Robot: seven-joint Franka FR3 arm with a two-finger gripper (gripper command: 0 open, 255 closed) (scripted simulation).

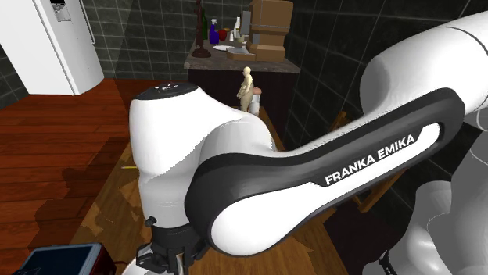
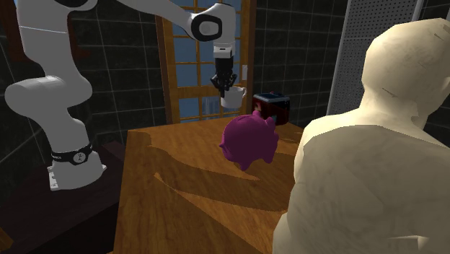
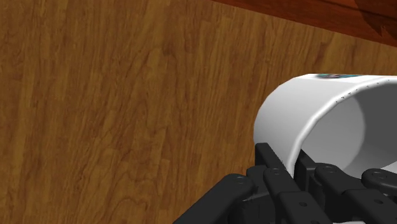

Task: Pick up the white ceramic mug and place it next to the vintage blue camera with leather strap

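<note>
2nd ext view, L to R: 1 gripper (image 2: 228, 86), fingers clamped on rim of 1 white mug (image 2: 233, 97), held up over wooden table (image 2: 166, 180). 1 magenta piggy bank (image 2: 250, 141) on table. 1 dark camera (image 2: 272, 107) just R of mug. 1 beige figurine (image 2: 368, 159) far R, closest to the lens.

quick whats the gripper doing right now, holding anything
gripper: shut on the white mug, one finger inside its wall and one outside.
</note>
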